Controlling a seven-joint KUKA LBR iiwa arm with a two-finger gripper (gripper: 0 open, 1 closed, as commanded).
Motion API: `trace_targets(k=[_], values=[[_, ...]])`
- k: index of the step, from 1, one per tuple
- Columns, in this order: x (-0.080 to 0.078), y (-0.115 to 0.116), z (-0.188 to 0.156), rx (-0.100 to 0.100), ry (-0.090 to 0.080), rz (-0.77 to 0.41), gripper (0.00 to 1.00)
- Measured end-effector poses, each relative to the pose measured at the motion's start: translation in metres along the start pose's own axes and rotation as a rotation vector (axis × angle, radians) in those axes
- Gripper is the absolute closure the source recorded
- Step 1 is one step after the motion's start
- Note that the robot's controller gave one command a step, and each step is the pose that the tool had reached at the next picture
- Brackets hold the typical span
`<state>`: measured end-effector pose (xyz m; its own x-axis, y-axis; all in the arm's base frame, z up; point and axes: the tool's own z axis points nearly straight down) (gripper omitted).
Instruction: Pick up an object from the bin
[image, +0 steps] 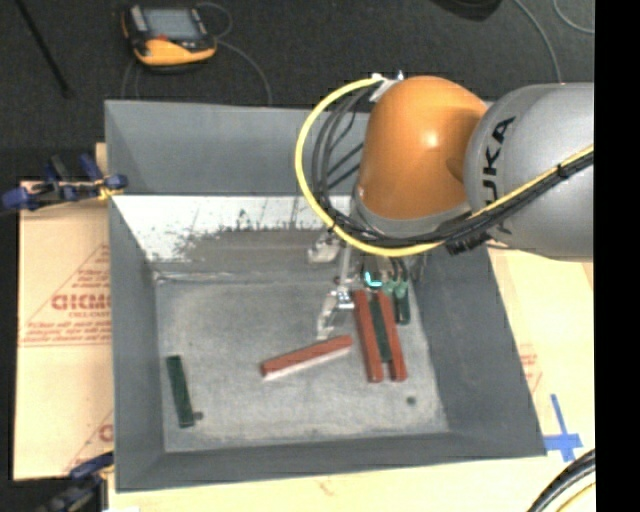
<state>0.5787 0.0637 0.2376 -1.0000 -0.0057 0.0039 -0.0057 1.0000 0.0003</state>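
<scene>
Seemingly, my gripper (340, 305) hung mid-bin, just above the raised right end of a flat red-brown wooden stick (305, 358) lying slantwise. A bundle of red-brown and dark green sticks (380, 340) lay just right, running near-to-far. The metal fingers sat near their far ends, and I could not tell whether the gripper was released or clenched.

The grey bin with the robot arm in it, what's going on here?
A KUKA arm reaches into the bin from the right. Its gripper hangs low over the bin's middle, beside the far end of a cluster of sticks, red-brown and dark green, lying side by side. A slanted red-brown stick lies just left of them, and a lone green stick lies near the front left corner. Nothing looks lifted yet.
</scene>
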Motion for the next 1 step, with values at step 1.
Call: trace_targets(k=[1], values=[[-0.0013, -0.0002, -0.0048, -0.001, -0.008, 0.001, 0.0]])
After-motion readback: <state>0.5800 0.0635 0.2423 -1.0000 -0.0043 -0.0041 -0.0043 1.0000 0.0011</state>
